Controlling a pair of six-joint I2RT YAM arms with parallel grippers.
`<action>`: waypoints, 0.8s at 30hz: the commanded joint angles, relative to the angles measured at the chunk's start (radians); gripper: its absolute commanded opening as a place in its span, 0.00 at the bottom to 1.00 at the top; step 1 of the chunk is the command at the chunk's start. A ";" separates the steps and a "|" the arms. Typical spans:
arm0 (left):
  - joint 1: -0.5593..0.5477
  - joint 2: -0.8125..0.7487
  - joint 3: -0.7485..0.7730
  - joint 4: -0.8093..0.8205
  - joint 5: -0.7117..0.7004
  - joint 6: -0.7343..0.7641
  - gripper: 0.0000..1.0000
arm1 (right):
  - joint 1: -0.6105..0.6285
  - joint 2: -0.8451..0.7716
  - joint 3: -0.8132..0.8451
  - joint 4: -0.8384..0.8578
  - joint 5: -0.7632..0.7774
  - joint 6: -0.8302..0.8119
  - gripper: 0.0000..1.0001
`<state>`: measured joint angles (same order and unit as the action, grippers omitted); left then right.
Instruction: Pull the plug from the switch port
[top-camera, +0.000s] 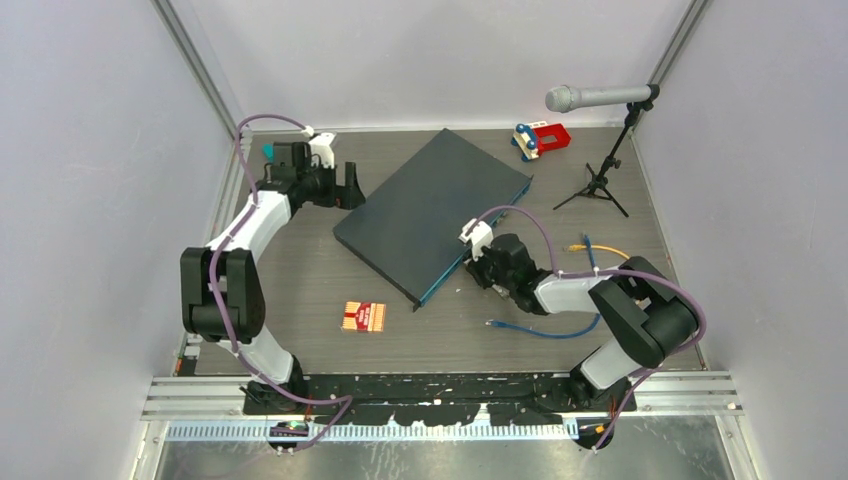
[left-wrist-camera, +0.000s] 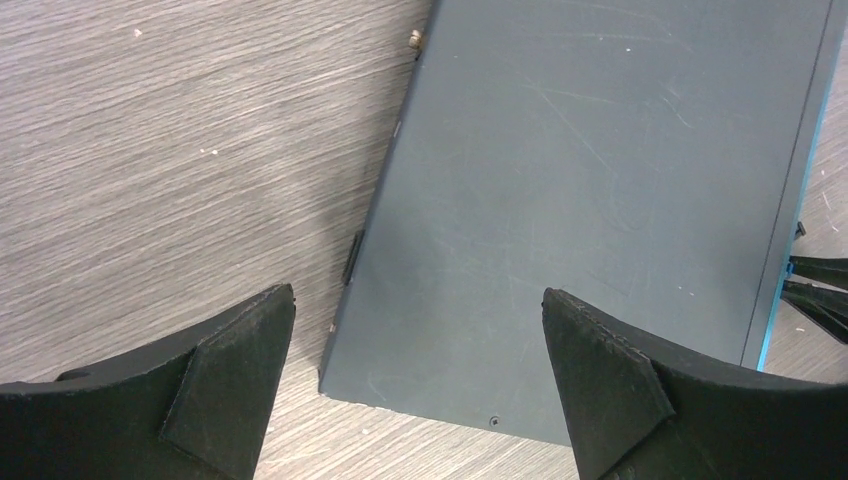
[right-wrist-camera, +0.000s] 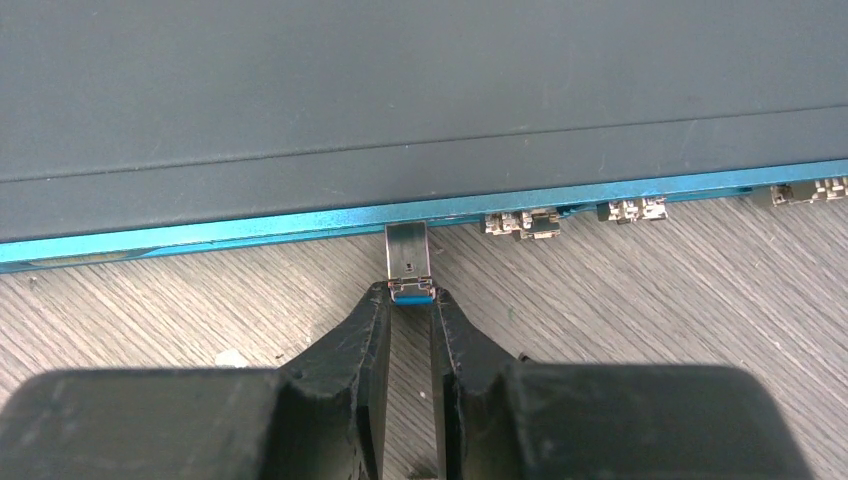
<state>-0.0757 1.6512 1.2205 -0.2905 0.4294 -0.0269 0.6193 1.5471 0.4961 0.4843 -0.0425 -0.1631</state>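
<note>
Where it lies flat and askew at the middle of the tabletop (top-camera: 300, 270), the switch (top-camera: 430, 215) (left-wrist-camera: 590, 200) (right-wrist-camera: 400, 90) is seen as a wide rectangular box. Its top is dark slate-grey and faintly scratched, and its thin teal-blue front edge is turned toward the right arm (top-camera: 600, 300). Small sockets (right-wrist-camera: 630, 210) are noted along that edge, several with metal contacts showing.

One plug (right-wrist-camera: 407, 255), metal-bodied with a blue rear end, is seen against the teal edge with its far end at a socket. Whether it is fully seated cannot be told. The right jaws are closed narrowly on the plug's blue rear end, one finger on each side.

The left jaws stand wide open over the switch's opposite long side, gripping nothing. One finger is over the tabletop and the other over the grey top.

Right of the switch, a loose blue cable (top-camera: 545, 330) and a yellow cable (top-camera: 600, 247) are recorded on the tabletop. A red-and-yellow card (top-camera: 363, 316) lies near the switch's near corner. A red toy (top-camera: 541, 138) and a microphone (top-camera: 590, 97) on a tripod are recorded at the far right.
</note>
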 joint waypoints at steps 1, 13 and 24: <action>-0.017 -0.053 -0.001 -0.012 0.081 0.022 0.97 | -0.003 -0.051 -0.011 0.137 -0.031 -0.031 0.01; -0.172 -0.120 -0.063 -0.029 0.110 0.239 0.96 | -0.156 0.030 0.038 0.156 -0.251 -0.009 0.01; -0.180 -0.128 -0.072 -0.028 0.120 0.226 0.96 | -0.156 -0.058 -0.045 0.175 -0.216 0.061 0.01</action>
<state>-0.2550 1.5581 1.1511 -0.3271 0.5251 0.1894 0.4782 1.5703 0.4660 0.5610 -0.2935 -0.1486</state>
